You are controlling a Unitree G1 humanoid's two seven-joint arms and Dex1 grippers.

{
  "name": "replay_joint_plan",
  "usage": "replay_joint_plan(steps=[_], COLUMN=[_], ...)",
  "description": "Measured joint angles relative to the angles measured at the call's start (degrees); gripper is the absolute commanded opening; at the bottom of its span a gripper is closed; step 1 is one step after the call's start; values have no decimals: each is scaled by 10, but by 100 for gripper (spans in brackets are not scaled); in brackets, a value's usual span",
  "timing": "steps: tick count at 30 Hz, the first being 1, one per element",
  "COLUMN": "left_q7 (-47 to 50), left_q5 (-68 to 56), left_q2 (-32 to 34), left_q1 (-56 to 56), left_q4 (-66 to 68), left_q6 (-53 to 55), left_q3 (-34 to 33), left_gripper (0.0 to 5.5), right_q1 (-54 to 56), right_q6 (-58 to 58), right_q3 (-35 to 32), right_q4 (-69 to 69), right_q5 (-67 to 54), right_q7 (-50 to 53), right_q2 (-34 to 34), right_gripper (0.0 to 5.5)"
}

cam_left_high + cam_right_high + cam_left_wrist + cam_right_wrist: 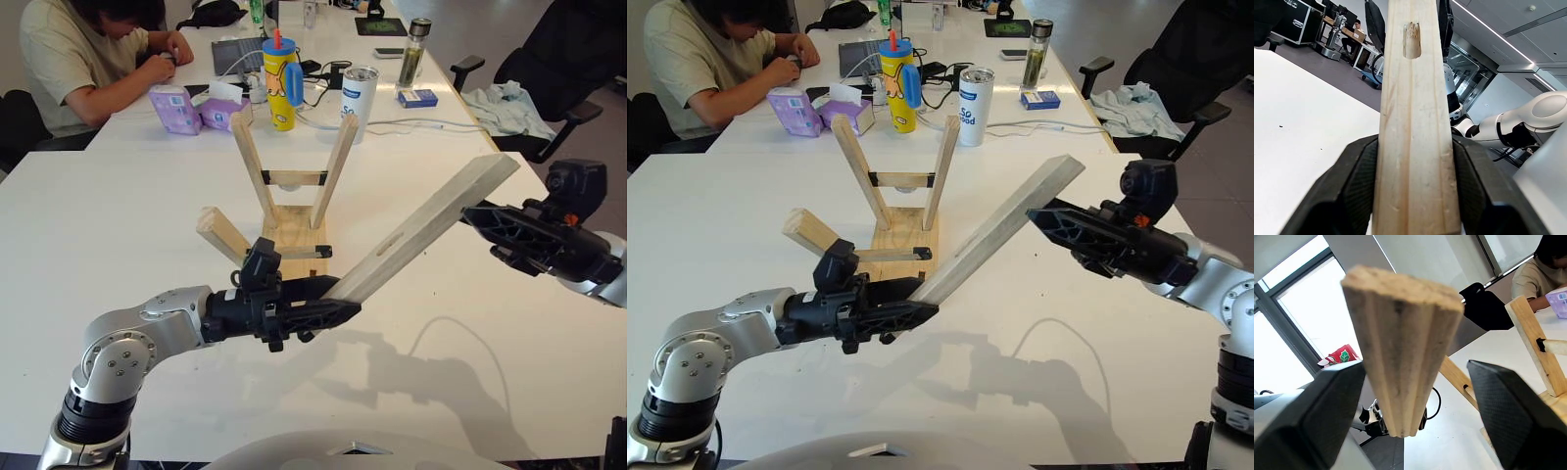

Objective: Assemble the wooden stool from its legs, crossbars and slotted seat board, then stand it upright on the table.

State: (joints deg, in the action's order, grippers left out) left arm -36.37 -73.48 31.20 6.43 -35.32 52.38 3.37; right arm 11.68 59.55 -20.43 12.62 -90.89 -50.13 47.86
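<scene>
Our black left gripper [338,305] grips a pale, straight-grained leg [431,227]. Beneath the gripper we see a plain white table [118,235].

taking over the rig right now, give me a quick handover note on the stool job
Left gripper: shut on the lower end of the loose leg, which slants up toward the right gripper.
Right gripper: open, fingers either side of the leg's upper end, not closed on it.
Partly built stool: upside down on the table, seat board at the bottom.
Done: three legs and two crossbars appear fitted.
Left: fit this leg and any remaining crossbars, then stand the stool upright.
</scene>
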Motion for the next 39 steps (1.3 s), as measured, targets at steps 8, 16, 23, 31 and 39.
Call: replay_joint_plan(steps=[8,16,23,31,39], left_q7=[-21,-40,-15,0,-29], left_q5=[17,38,38,127,373], left_q2=[11,12,3,11,31], left_q1=[3,-8,-8,-57,-62], left_q4=[10,11,25,36,96], left_q6=[1,-7,-18,-43,-160], left_q3=[10,16,-4,9,124], left_gripper=[207,207,345,360,360], right_q1=[9,10,10,46,138], right_q6=[45,61,57,-9,-137], right_q3=[12,12,16,63,145], right_q4=[-15,-20,-20,-81,-171], right_q5=[-46,-39,9,194,359], right_q7=[-1,1,-13,-104,-178], right_q2=[-4,-3,-4,8,-41], right_gripper=[247,212,207,206,206])
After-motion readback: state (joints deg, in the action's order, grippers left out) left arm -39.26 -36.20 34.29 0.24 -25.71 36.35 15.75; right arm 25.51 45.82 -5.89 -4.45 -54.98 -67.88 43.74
